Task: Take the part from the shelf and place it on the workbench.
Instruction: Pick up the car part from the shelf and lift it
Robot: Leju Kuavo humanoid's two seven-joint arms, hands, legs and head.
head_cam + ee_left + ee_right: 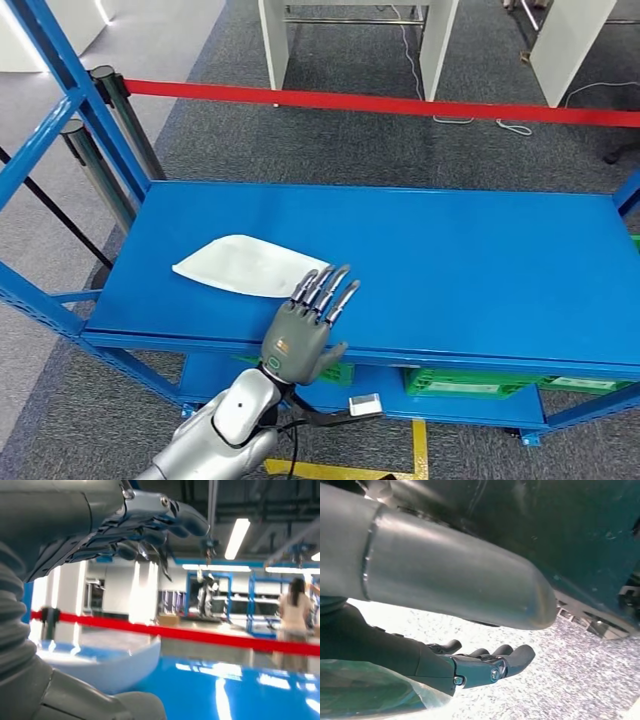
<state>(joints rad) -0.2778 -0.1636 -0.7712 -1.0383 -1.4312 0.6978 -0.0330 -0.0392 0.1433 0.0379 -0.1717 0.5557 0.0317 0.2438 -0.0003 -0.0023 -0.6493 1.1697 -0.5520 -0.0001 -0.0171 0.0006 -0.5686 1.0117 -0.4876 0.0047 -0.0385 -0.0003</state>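
Glossy painted-metal shelf carries a smooth white part; the carpet looks rough.

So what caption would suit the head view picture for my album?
Open left hand reaching over the blue shelf toward the white part, not yet gripping it.

Left robot hand overlapping white part's near corner

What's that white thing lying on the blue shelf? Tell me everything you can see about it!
The white part is a flat, thin, smooth piece, plastic by its look, broad at one end and tapering to a point at the other. In the left wrist view its rim curves upward like a shallow dish. It lies on the left half of the blue shelf. The left hand hovers beside it with fingers spread; whether they touch it cannot be told.
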